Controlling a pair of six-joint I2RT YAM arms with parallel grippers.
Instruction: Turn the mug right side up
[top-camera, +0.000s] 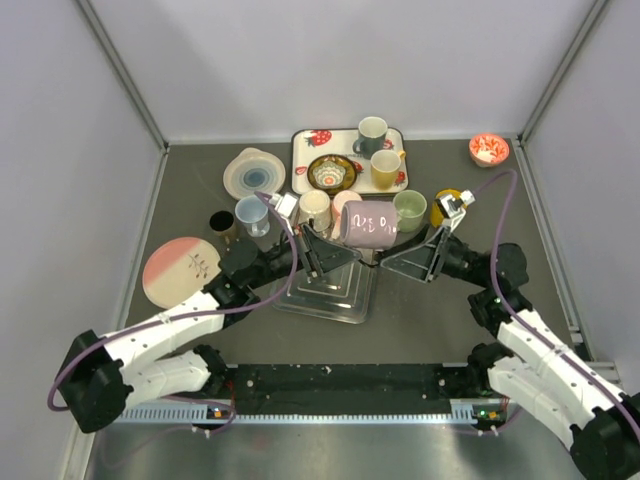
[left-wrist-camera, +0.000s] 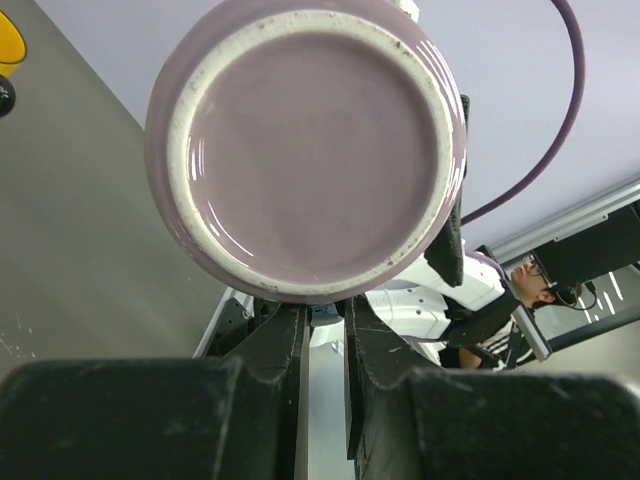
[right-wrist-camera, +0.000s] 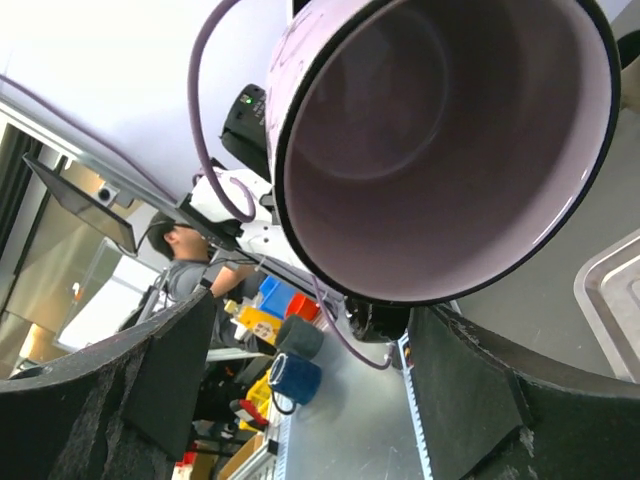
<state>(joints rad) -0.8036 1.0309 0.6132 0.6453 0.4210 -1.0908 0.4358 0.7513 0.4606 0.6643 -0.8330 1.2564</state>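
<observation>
- Mug (top-camera: 370, 222) hangs in the air on its side above the metal tray (top-camera: 330, 295), between the two arms; base faces the left wrist camera (left-wrist-camera: 310, 140), mouth faces the right wrist camera (right-wrist-camera: 440, 150); judged half-way turned, neither upside down nor upright.
- Left gripper (left-wrist-camera: 325, 320): jaws nearly together just under the base; since nothing else supports the mug, I judge it is pinched here, probably by the handle.
- Right gripper (right-wrist-camera: 315, 340): fingers (right-wrist-camera: 150, 390) spread wide on either side of the handle, below the mouth, touching nothing; it holds nothing.
- Hidden: handle shows only in part; the left contact point is covered by the base; printed pattern on the wall too small to read.
</observation>
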